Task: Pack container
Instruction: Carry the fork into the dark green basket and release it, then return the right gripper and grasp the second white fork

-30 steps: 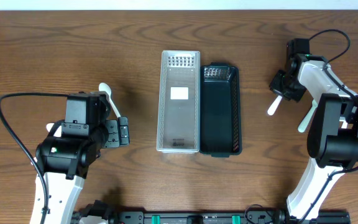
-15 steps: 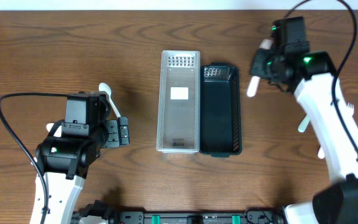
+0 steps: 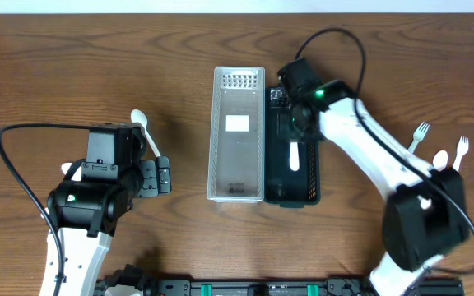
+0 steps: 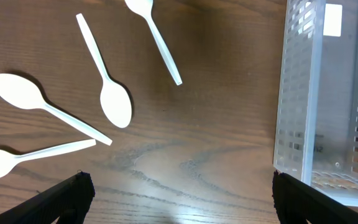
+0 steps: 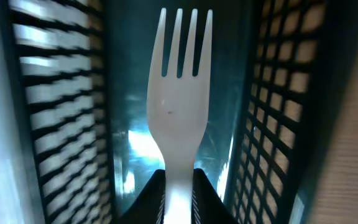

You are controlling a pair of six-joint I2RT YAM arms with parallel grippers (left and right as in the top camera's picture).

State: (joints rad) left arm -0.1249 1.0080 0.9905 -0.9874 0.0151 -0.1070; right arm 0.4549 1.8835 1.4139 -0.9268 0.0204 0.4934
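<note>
My right gripper (image 3: 295,125) is shut on the handle of a white plastic fork (image 3: 294,154) and holds it inside the black mesh basket (image 3: 313,168). In the right wrist view the fork (image 5: 178,93) points away from the jaws (image 5: 179,190), tines forward, between the basket's walls (image 5: 278,112). A clear slotted container (image 3: 237,185) stands touching the basket's left side. My left gripper (image 4: 182,199) is open and empty over bare table, left of the clear container (image 4: 303,99). Several white spoons (image 4: 114,102) lie ahead of it.
A pale green fork, a white fork (image 3: 419,133) and a white spoon (image 3: 439,160) lie on the table at the right. One spoon (image 3: 141,122) shows beside my left arm in the overhead view. A black cable loops at the far left (image 3: 6,164).
My right arm has swung from the table's right side leftward, carrying the fork, and now holds it down in the black basket. The left arm has not moved.
</note>
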